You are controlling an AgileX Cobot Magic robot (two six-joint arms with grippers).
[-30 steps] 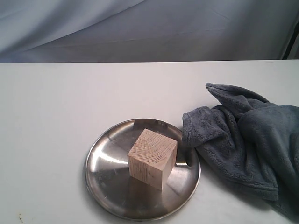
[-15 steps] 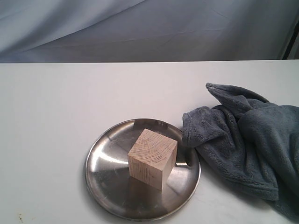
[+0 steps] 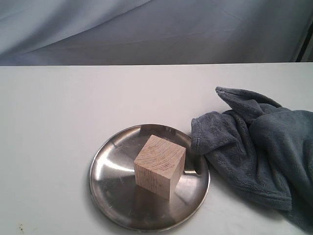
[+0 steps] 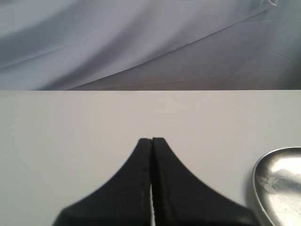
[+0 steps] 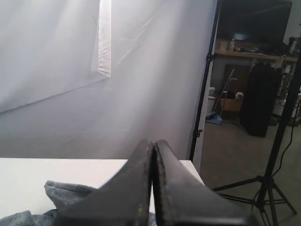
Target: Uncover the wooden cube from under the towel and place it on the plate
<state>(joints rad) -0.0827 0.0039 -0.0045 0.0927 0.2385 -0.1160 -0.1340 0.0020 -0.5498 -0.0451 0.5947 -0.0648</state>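
The wooden cube (image 3: pixel 160 165) is sitting in the middle of the shiny steel plate (image 3: pixel 112 196). It is out in the open, and nothing is covering it. The towel (image 3: pixel 259 147) is lying in a crumpled heap on the white table (image 3: pixel 73 107), just to the right of the plate. One fold is reaching the plate's rim.

The left gripper (image 4: pixel 151 141) is hanging over bare table beside the plate. Its two black fingers are pressed together and are holding nothing. The right gripper (image 5: pixel 153 142) is pressed together too, also empty, and is up above the towel.

Compared with a second ago, only the right gripper is moving. The cube, plate and towel are all staying in the same spots. I think that means the job is done and only the left arm is waiting.
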